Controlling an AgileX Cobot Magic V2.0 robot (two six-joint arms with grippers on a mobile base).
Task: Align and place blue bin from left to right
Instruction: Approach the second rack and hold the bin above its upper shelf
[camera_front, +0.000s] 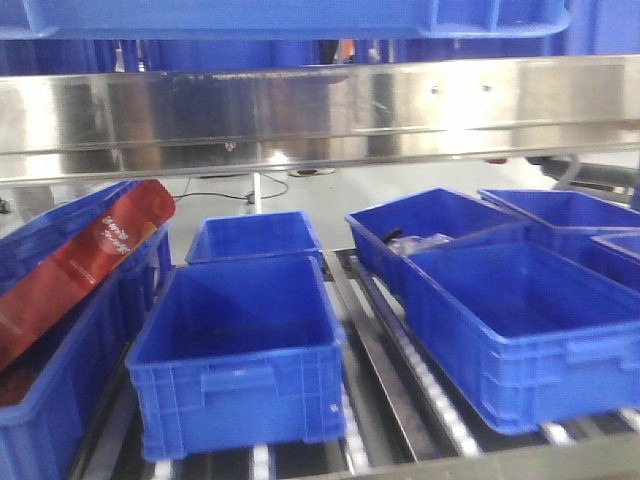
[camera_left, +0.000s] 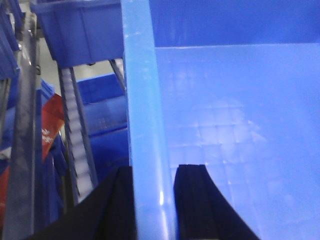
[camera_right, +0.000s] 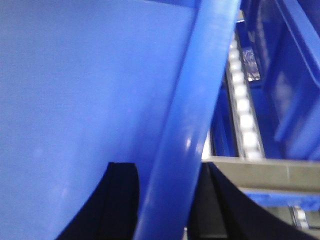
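Note:
The blue bin (camera_front: 300, 15) is held up above the steel shelf beam; only its underside edge shows along the top of the front view. In the left wrist view my left gripper (camera_left: 155, 170) is shut on the bin's thick left rim (camera_left: 145, 100), one black finger (camera_left: 192, 200) inside over the pale floor and the other outside. In the right wrist view my right gripper (camera_right: 165, 167) is shut on the bin's right rim (camera_right: 190, 110), one finger (camera_right: 117, 200) against the inner wall. Neither gripper shows in the front view.
A shiny steel beam (camera_front: 320, 110) runs across below the held bin. The lower roller shelf (camera_front: 420, 380) carries several blue bins: front middle (camera_front: 240, 350), behind it (camera_front: 255, 237), right (camera_front: 530, 330), and a left one (camera_front: 60, 400) holding a red packet (camera_front: 90, 260).

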